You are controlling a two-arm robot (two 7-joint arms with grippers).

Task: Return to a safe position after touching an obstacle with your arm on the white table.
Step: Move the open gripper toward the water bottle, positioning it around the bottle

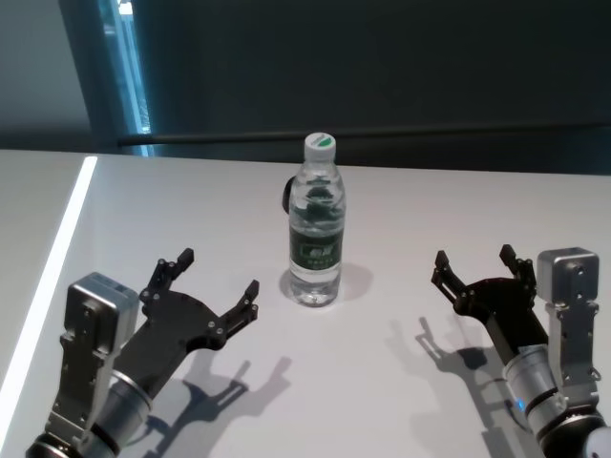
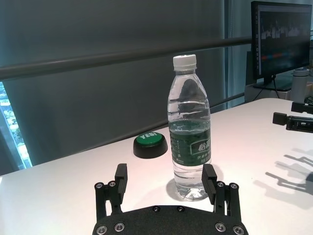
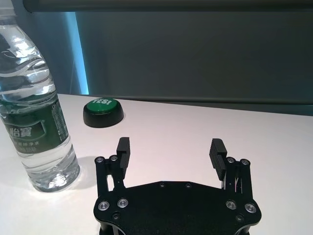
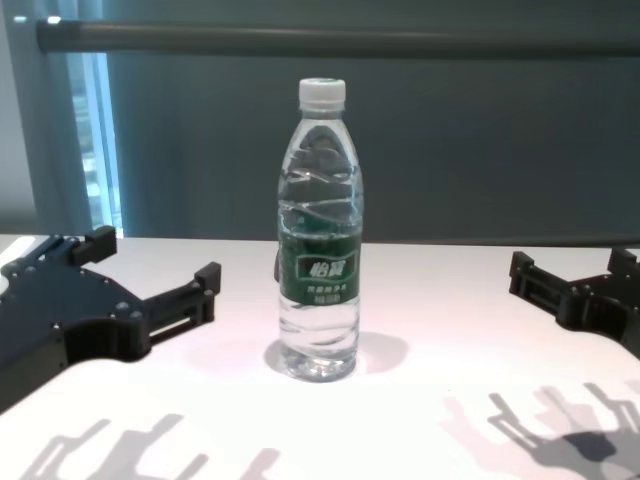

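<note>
Your left gripper [image 1: 218, 288] and right gripper [image 1: 474, 268] are hovering wide open, flanking the upright bottle [image 1: 316, 224] on the white table [image 1: 401, 219].

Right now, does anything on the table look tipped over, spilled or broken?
Nothing stands out. The bottle stands upright with its cap on, the table around it looks dry, and the left gripper and right gripper are open, clear of it.

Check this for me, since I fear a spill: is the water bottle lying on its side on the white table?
No, the water bottle stands upright on the white table, its cap on top.
</note>
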